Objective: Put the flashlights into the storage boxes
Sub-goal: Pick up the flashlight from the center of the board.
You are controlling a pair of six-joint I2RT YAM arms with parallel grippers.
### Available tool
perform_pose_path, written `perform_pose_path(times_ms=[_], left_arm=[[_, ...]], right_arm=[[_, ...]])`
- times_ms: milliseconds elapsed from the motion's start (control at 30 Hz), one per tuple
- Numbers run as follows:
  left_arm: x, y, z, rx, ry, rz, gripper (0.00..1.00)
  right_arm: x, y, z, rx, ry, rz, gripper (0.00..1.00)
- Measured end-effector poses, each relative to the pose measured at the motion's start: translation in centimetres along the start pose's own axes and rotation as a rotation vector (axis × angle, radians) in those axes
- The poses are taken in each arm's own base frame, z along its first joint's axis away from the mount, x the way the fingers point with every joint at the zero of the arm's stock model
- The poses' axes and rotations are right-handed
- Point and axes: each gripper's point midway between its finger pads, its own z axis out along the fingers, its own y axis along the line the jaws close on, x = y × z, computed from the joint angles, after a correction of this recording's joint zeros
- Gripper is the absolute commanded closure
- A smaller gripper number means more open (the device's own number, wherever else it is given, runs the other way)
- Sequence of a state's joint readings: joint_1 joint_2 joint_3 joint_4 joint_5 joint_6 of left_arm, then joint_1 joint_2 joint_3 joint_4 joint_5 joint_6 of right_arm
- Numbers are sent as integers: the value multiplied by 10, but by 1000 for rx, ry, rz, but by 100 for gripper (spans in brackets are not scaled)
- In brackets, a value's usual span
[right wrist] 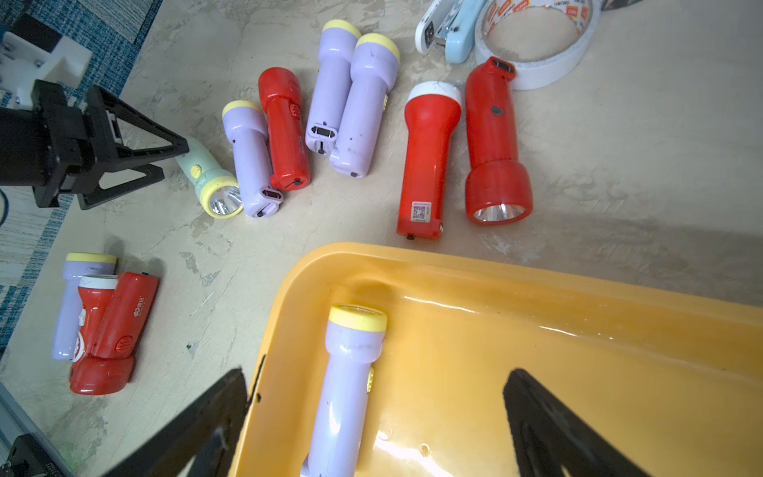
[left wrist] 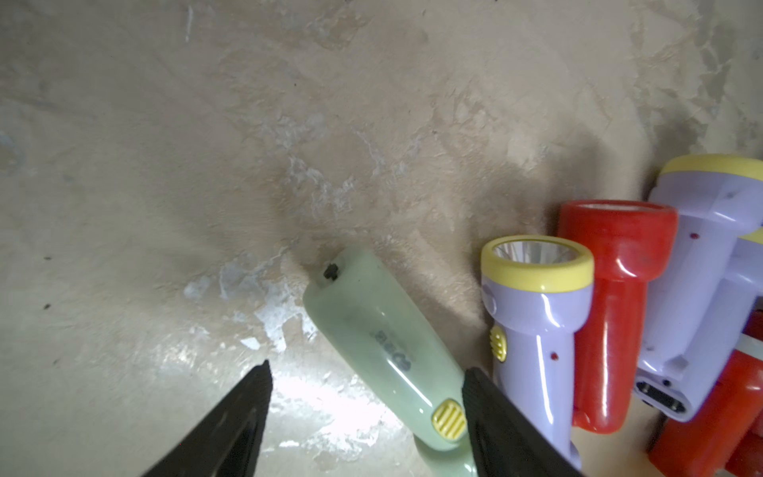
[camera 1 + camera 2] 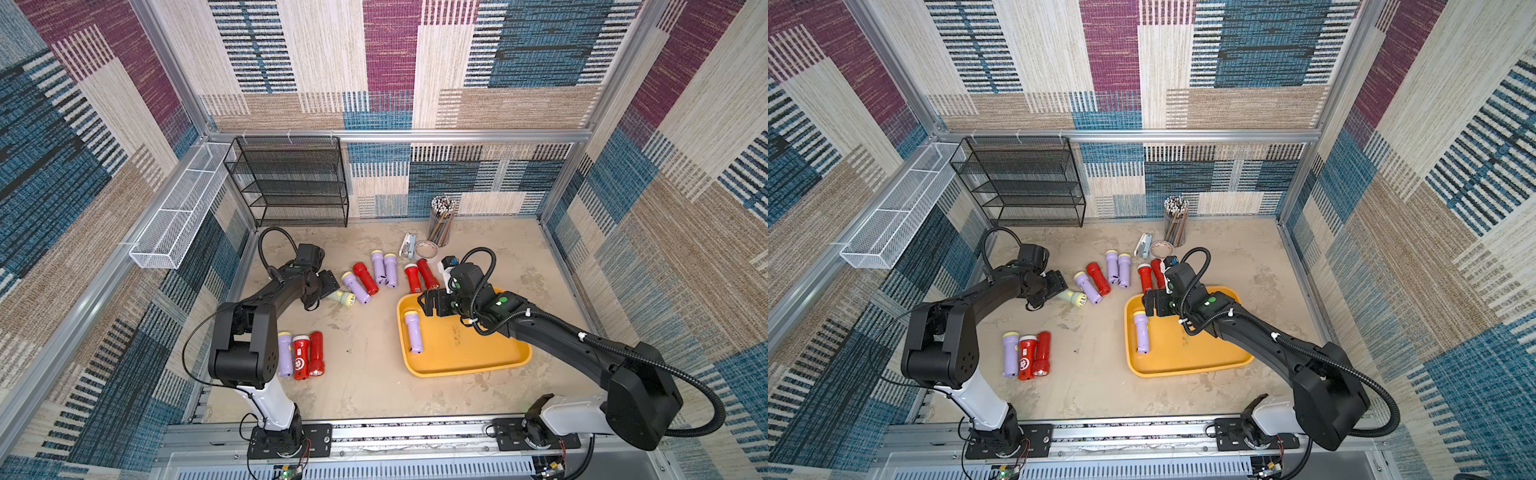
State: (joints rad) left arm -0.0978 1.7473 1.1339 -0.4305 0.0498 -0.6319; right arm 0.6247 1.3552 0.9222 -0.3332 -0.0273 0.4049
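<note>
Pale mottled bench (image 3: 365, 386), seen from above: your left hand (image 2: 367, 367), part open and gripping nothing, straddles the tail of the pale green flashlight (image 3: 345, 298), which lies ten-to-four o'clock, head toward the yellow tray (image 3: 469, 353) at four o'clock.

flashlight (image 3: 413, 332) in tray (image 3: 469, 347); other flashlights (image 3: 365, 277) on table (image 3: 374, 395) beside

I'm seeing patchwork woven walls (image 3: 395, 62) enclosing a mottled beige floor (image 3: 365, 386). A black mesh rack (image 3: 291, 183) is standing at the back.
</note>
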Motion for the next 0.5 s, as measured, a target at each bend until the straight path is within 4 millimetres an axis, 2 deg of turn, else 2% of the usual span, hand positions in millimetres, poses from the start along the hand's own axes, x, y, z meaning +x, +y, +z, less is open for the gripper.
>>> perform_pose_path(times_ms=[267, 500], left_arm=[[1, 1, 14, -15, 27, -21, 27], [-5, -4, 24, -17, 36, -25, 43]], right_arm=[[2, -7, 1, 7, 3, 10, 0], [2, -11, -1, 7, 0, 15, 0]])
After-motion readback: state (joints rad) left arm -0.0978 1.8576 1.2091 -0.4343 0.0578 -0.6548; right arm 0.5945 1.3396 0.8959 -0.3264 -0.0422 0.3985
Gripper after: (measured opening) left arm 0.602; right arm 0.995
